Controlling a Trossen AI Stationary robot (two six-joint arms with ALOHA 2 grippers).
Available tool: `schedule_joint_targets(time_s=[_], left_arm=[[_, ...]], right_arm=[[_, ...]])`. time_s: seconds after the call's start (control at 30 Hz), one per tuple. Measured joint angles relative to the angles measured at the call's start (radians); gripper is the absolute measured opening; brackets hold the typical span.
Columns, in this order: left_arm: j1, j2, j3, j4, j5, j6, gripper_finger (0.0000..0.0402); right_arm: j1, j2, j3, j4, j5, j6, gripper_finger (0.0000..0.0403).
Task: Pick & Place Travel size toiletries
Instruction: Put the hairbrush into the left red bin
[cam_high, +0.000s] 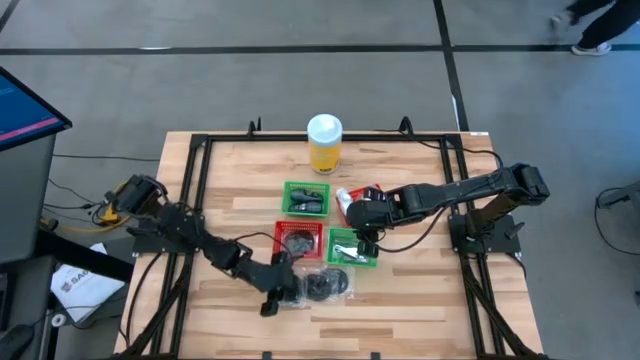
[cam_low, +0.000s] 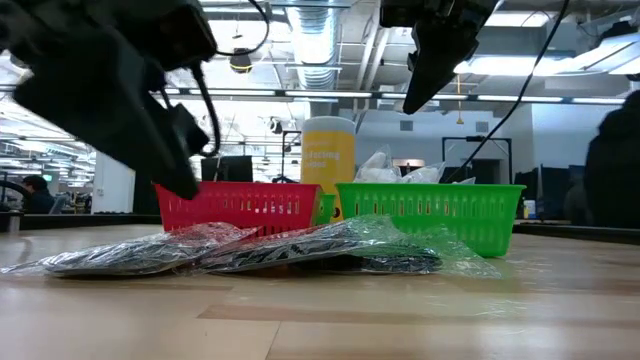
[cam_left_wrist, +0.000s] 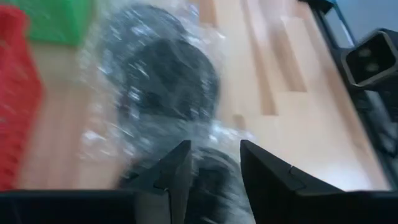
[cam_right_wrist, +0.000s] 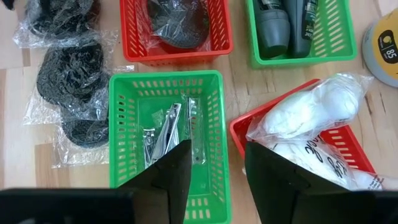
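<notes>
Several clear crinkly packets of black discs (cam_high: 322, 287) (cam_left_wrist: 161, 87) lie flat on the wood near the table's front edge. My left gripper (cam_high: 272, 300) (cam_left_wrist: 214, 168) is just to their left. It is open, slants down, and its fingers straddle the nearest packet's end. In the low view it (cam_low: 183, 185) hangs a little above them. My right gripper (cam_high: 365, 243) (cam_right_wrist: 214, 165) is open and empty, and hovers over a green basket (cam_right_wrist: 118, 124) holding slim silvery pieces (cam_right_wrist: 168, 130).
A red basket (cam_right_wrist: 130, 37) holds a black-disc packet. A far green basket (cam_high: 306, 197) holds dark bottles. Another red basket (cam_right_wrist: 348, 143) holds white packets (cam_right_wrist: 311, 118). A yellow bottle (cam_high: 324, 143) stands at the far edge. Bare wood lies left of the packets and along the front edge.
</notes>
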Motion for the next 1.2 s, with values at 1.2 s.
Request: schedule_joint_targets(time_s=[1.2], left_arm=[[-0.13, 0.224, 0.422, -0.44, -0.111, -0.055, 0.0165]], right_arm=[[0.001, 0.0, -0.001, -0.027, 0.0, 0.011, 0.0138]])
